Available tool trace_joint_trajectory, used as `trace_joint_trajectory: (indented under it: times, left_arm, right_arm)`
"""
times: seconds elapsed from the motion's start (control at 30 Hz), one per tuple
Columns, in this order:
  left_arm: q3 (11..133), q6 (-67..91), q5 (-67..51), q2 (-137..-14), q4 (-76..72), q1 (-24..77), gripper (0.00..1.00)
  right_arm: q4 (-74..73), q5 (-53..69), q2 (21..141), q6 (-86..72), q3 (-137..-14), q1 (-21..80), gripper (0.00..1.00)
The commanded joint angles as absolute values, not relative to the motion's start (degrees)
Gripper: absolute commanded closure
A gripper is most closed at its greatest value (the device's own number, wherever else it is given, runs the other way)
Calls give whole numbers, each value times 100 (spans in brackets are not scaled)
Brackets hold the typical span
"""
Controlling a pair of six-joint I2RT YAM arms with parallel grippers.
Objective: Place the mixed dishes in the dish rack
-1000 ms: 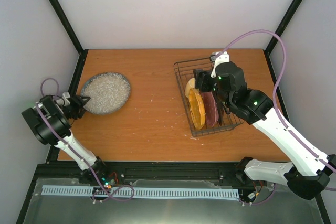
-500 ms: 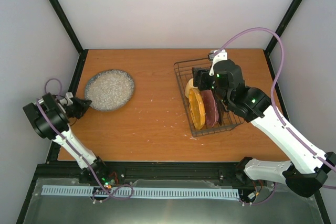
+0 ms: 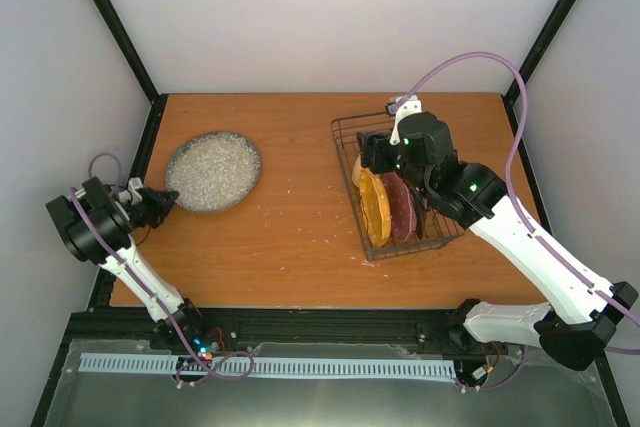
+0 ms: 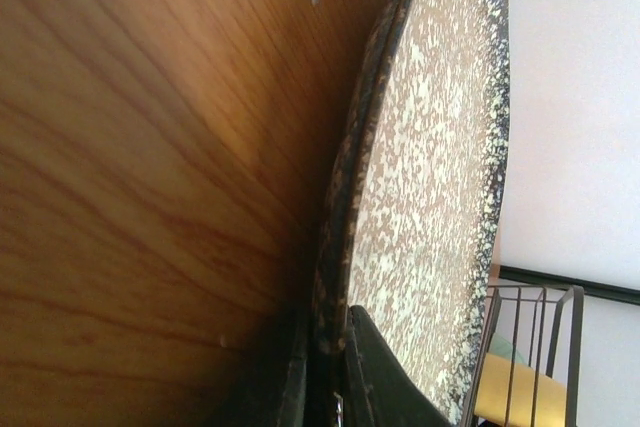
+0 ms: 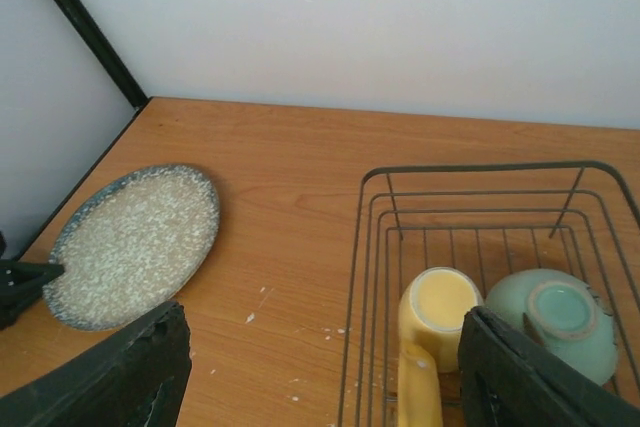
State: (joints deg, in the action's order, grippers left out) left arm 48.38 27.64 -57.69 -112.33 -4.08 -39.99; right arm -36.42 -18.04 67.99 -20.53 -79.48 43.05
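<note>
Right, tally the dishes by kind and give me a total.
Plates: 3 (grey speckled plate, orange plate, maroon plate)
Mugs: 1 (yellow mug)
Bowls: 1 (green bowl)
Total: 5

Robot lab test cell, not a home kitchen. Wood-top bench [image 3: 290,237] boxed in by plain white panels [image 3: 330,17] w/ black frame posts [image 3: 110,22] at the corners. Left arm [image 3: 150,287] & right arm [image 3: 540,257] bolted to a black rail [image 3: 330,319] at near edge. Purple cable [image 3: 480,55] loops off the right one; white slotted strip [image 3: 270,367] runs below. Only household items: wire dish rack [image 3: 350,137] w/ dishes, plus grey speckled plate [image 3: 213,169].
</note>
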Motion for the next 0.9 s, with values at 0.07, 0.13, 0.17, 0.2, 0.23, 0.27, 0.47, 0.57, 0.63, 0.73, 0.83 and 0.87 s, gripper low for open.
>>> trace_joint_trajectory:
  times: [0.07,0.13,0.17,0.2,0.23,0.27,0.47,0.57,0.63,0.73,0.83,0.87]
  left_arm:
    - [4620,3237,-7167,-11202,-1507,-3900,99]
    - [4553,3400,-7282,-11133,-1719,-3879,99]
    - [4538,3454,-7332,-11096,-1805,-3864,99]
    - [4528,3482,-7376,-11062,-1857,-3855,99]
    - [4519,3529,-7427,-11030,-1897,-3839,99]
    - [4506,3597,-7494,-10990,-1977,-3818,99]
    - [4341,3932,-7718,-10621,-2443,-3695,99]
    - [4209,4300,-7875,-10509,-2894,-3601,99]
    - [4160,4450,-7940,-10309,-3075,-3497,99]
    - [4183,4519,-7946,-9863,-3030,-3260,99]
    - [4236,4694,-7908,-9334,-2993,-3093,99]
    - [4260,4738,-7896,-9152,-2956,-3060,99]
  right_arm:
    - [-3300,-841,6964,-2004,-8134,4281,37]
    - [-3240,-640,7075,-2009,-8148,4280,55]
    - [-3203,-555,7133,-2017,-8146,4280,62]
    - [-3173,-419,7196,-2024,-8154,4280,65]
    - [-3147,-313,7268,-2035,-8166,4280,65]
    - [-3119,-212,7352,-2046,-8173,4280,65]
    - [-2963,432,7789,-2081,-8266,4280,31]
    - [-2905,720,7965,-2048,-8350,4280,28]
    - [-3006,897,8172,-2013,-8504,4280,26]
    - [-3238,1102,8535,-1983,-8744,4273,23]
    - [-3295,1177,8769,-2022,-8815,4272,21]
    - [-3292,1185,8804,-2060,-8821,4269,20]
